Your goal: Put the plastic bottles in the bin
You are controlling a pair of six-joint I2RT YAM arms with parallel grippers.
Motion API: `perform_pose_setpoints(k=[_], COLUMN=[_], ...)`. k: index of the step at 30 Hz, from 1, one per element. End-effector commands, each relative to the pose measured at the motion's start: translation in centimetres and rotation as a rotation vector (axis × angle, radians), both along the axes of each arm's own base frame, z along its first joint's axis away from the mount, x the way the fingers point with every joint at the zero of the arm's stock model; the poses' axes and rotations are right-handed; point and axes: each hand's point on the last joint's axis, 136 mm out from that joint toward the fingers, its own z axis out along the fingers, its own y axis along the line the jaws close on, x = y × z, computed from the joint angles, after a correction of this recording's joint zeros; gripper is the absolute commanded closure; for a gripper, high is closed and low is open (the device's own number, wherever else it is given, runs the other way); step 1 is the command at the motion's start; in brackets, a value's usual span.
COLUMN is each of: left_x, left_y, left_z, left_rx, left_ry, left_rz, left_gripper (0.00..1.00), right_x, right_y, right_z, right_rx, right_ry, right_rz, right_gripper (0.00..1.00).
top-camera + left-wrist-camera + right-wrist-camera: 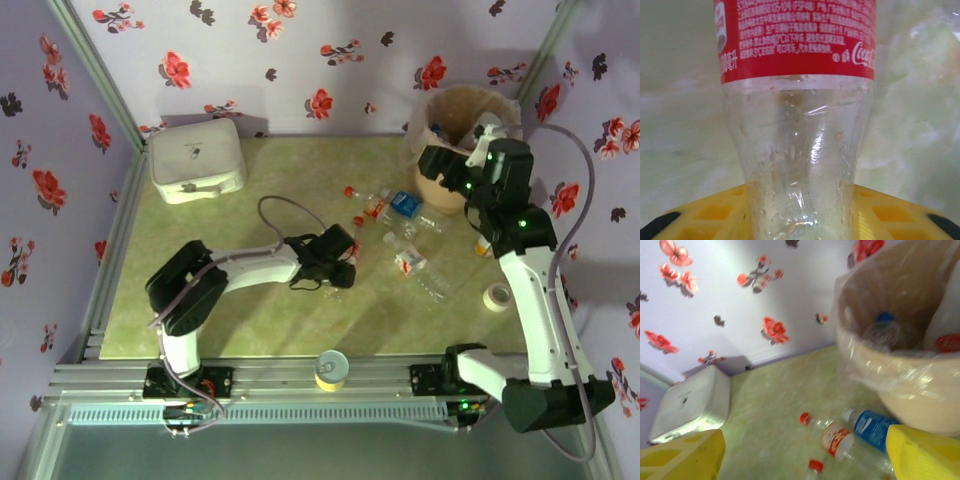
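A clear plastic bottle (797, 125) with a red Coca-Cola label stands between the yellow fingers (705, 215) of my left gripper (800, 212), which press on both of its sides. From above, that gripper (338, 262) is low at the middle of the table. My right gripper (805, 455) hangs open beside the bin (920, 400), nothing between its fingers. The beige bagged bin (445, 195) holds a blue-capped bottle (885, 330). Several bottles lie on the mat: a red-capped one (837, 437), a blue-labelled one (872, 425), another red-labelled one (410, 262).
A white rounded box (197, 160) sits at the back left. A yellow-rimmed tin (331, 369) rests at the front edge and a tape roll (496, 296) lies to the right, beside the right arm. Flowered walls close in the table.
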Motion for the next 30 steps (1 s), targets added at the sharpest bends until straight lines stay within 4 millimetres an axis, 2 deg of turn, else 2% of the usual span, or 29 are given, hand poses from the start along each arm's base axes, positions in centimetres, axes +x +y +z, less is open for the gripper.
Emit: perform_pose_setpoints(k=[1,3,6,11,16,18,20,24,30], left_x=[1.6,2.0,1.8,0.3,0.0,-0.1,-0.1,0.0,-0.1], left_y=[1.5,2.7,3.6,3.8,3.7,3.5,3.3,3.1,2.4], left_z=[3.7,5.0,6.9,9.8,10.7,10.6,10.9,11.5,11.0], left_rx=[-0.065,-0.096,-0.162,-0.277,-0.352,-0.360,-0.380,-0.416,-0.429], left_ry=[-0.115,-0.167,-0.223,-0.308,-0.323,-0.312,-0.308,-0.322,-0.306], left_rz=[-0.009,-0.018,-0.074,-0.176,-0.198,-0.206,-0.205,-0.194,-0.220], left_gripper=[0.57,0.60,0.62,0.62,0.63,0.63,0.63,0.63,0.63], right_x=[-0.5,-0.6,-0.7,-0.4,0.3,0.5,0.5,0.1,-0.2], right_y=[2.4,4.6,7.0,11.0,15.3,16.4,16.9,15.6,15.9], right_z=[-3.0,-6.0,-8.6,-9.5,-10.4,-11.2,-12.2,-15.4,-16.6], right_rx=[0.129,0.206,0.294,0.397,0.500,0.495,0.455,0.281,0.290], right_ry=[0.083,0.135,0.192,0.204,0.227,0.253,0.288,0.340,0.368], right_rz=[0.056,0.111,0.153,0.243,0.350,0.374,0.385,0.329,0.347], right_gripper=[0.16,0.16,0.17,0.18,0.19,0.20,0.21,0.20,0.26])
